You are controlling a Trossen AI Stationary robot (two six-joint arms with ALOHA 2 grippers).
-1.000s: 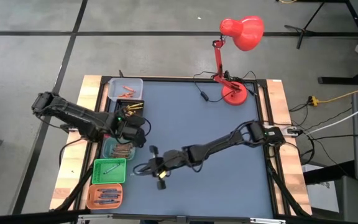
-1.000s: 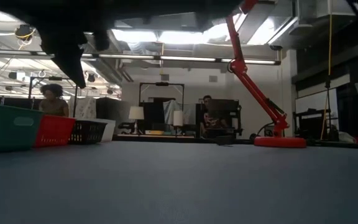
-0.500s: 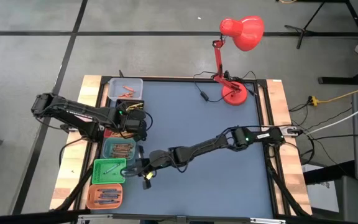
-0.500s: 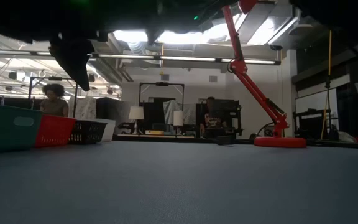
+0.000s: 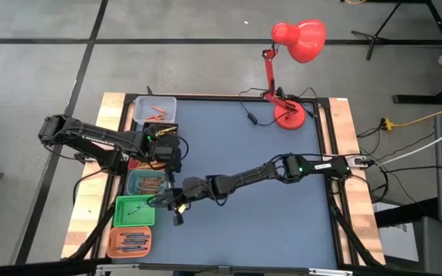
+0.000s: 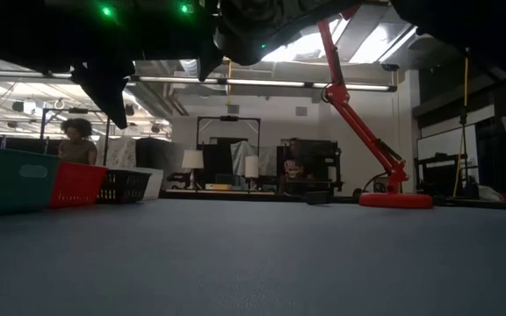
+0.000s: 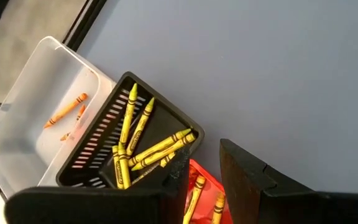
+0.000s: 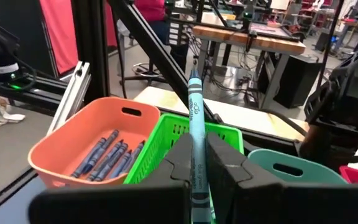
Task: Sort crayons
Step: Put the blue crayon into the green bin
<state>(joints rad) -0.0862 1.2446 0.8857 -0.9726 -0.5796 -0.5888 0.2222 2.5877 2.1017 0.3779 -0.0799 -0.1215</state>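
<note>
1. Presently logged as sorted, from the high view: orange wax crayons (image 5: pixel 153 111) in the clear plastic bin (image 5: pixel 140 107); yellow crayons (image 7: pixel 132 140) in the black slotted bin (image 7: pixel 98 152); blue crayons (image 8: pixel 107 155) in the orange plastic bin (image 8: pixel 67 146); brownish sticks in the teal plastic bin (image 5: pixel 134 184); at least one stick in the green slotted bin (image 5: pixel 125 218). Noted also a few yellowish crayons in the red bin (image 7: pixel 204 180), mostly hidden under the left arm.
2. Outstanding: one blue-green paper-wrapped crayon (image 8: pixel 195 106), not yet binned. Found none loose on the blue table mat (image 5: pixel 267 169). Judged close to finished, with this stick possibly the last; right bin for it not certain from its shade.
3. Right arm: reached long and low across the mat from the right edge towards the bin column. Right gripper (image 5: pixel 169 202) placed just beside the green slotted bin, near the teal one. Fingers clamped on the blue-green crayon, held upright with its tip above them.
4. Left arm: folded in from the left edge over the bin column. Left gripper (image 5: pixel 171 156) poised above the black and red bins. Fingers (image 7: pixel 241 168) parted, nothing between them.
</note>
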